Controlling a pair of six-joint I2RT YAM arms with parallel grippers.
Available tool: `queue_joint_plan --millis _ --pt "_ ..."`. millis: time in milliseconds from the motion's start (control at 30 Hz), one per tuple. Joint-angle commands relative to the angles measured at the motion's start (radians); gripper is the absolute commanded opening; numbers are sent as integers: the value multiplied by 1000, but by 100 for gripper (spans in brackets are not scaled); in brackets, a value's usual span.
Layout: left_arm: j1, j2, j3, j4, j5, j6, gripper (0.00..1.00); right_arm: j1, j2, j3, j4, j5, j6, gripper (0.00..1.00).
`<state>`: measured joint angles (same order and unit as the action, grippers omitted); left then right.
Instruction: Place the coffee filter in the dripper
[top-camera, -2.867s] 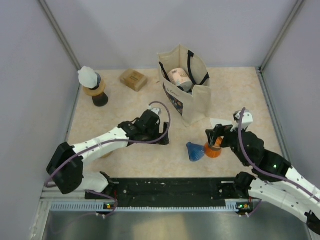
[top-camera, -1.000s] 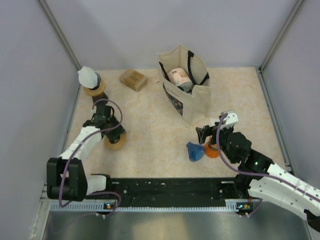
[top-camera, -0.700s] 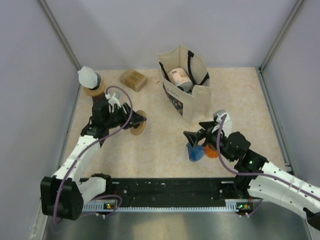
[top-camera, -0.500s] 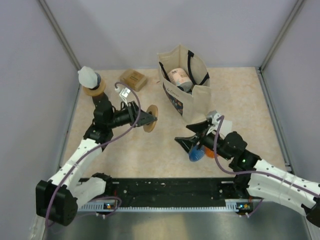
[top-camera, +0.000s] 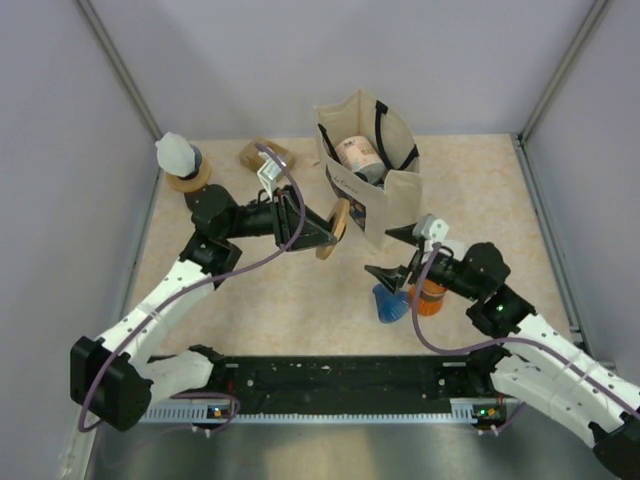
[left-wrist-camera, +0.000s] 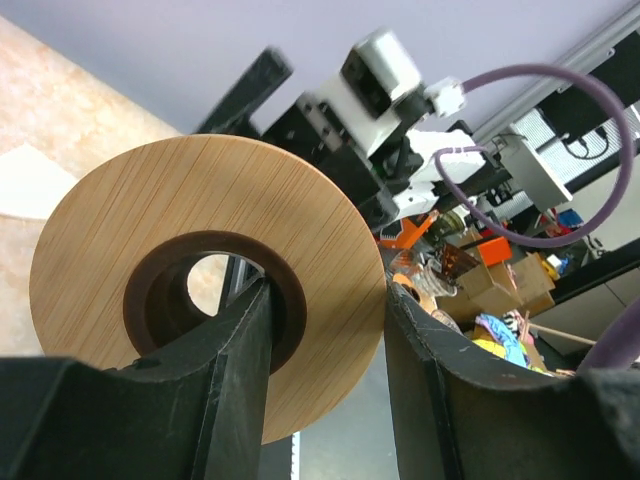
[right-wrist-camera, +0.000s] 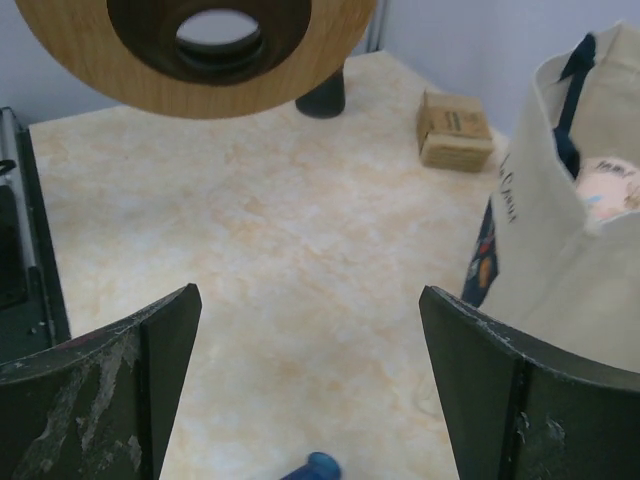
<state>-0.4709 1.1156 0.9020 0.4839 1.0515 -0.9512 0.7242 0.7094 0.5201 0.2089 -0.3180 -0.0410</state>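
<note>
My left gripper (top-camera: 323, 231) clamps the wooden disc (left-wrist-camera: 310, 240) just beside the tote bag (top-camera: 392, 207); right gripper (top-camera: 384, 254) gapes wide. Bag's contents partly hidden.

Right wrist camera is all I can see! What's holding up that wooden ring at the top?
Observer: The left gripper is, shut on the wooden ring and holding it in the air.
Operator: What's the blue bit at the bottom?
Observer: A blue cone; an orange thing you can't see sits close beside it.
Operator: And behind the ring?
Observer: A white cone tops the dark stand near the left wall.
</note>
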Motion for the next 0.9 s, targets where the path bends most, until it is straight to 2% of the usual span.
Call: queue_joint_plan --millis 0,67,167,233,333,400,533,733,867 --pt "-17 18 60 -137 58 141 0 -121 -4 101 -44 -341 -195 91" --pt "-37 27 99 -380 15 286 0 -124 33 151 -116 -314 -209 89" --pt "-87 56 176 -627 -77 504 0 -123 65 215 -141 -196 -140 90" --pt "-116 70 196 -680 -87 586 0 -123 78 238 -158 -107 -76 90" --pt "-153 85 224 -748 -227 690 0 -123 47 262 -206 60 -5 90" --pt "-181 116 268 -801 -316 738 0 -123 18 273 -259 237 74 91" --pt "-261 240 417 -904 -428 814 0 -123 -17 316 -358 593 164 93" --pt "-455 493 679 -1034 -637 969 0 -123 -70 317 -420 922 249 92" --pt "-524 636 817 -1059 -671 1029 0 -123 -142 313 -465 1204 269 92"
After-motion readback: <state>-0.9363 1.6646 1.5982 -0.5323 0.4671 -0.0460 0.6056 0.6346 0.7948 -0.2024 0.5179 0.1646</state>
